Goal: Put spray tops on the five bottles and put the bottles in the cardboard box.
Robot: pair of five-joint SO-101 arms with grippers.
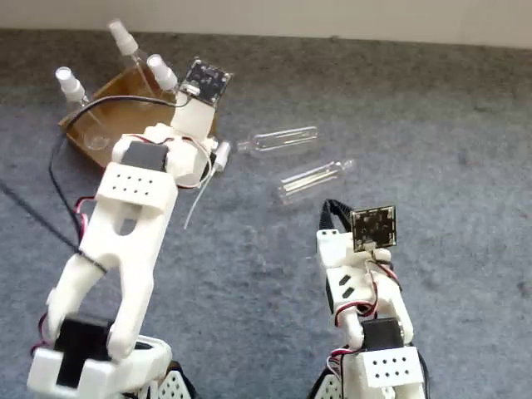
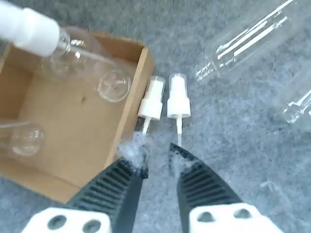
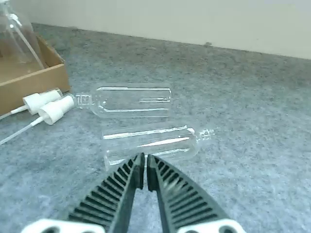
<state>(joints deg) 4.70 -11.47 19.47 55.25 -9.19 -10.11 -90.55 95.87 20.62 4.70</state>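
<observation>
over the desk, high view, left arm (image 1: pixel 133 216): extended toward the far left, with the left gripper (image 1: pixel 208 166) down beside the near right side of the cardboard box (image 1: pixel 83 126).
high view, capped bottles (image 1: pixel 125 37): three stand leaning in the cardboard box, beyond the left gripper.
high view, loose spray tops (image 1: pixel 220 155): on the desk (image 1: pixel 465 125) just beside the left gripper; a thin dip tube (image 1: pixel 198 204) trails back under the arm.
high view, uncapped bottles (image 1: pixel 283 139): two lie on their sides, one past the loose spray tops and the other just ahead of the right gripper (image 1: pixel 330 214).
high view, right arm (image 1: pixel 366 291): folded back at the near edge.
left wrist view, left gripper (image 2: pixel 156 162): jaws a little apart, nothing held between them.
left wrist view, loose spray tops (image 2: pixel 165 99): two side by side just ahead of the gripper, stems pointing back at it, one close against the box wall.
left wrist view, cardboard box (image 2: pixel 136 97): off to one side of the gripper, with clear bottle bases inside.
right wrist view, right gripper (image 3: pixel 146 167): jaws closed to a sliver, holding nothing.
right wrist view, uncapped bottles (image 3: pixel 150 143): one lies crosswise just ahead of the gripper; the second lies beyond it, neck toward the loose spray tops.
</observation>
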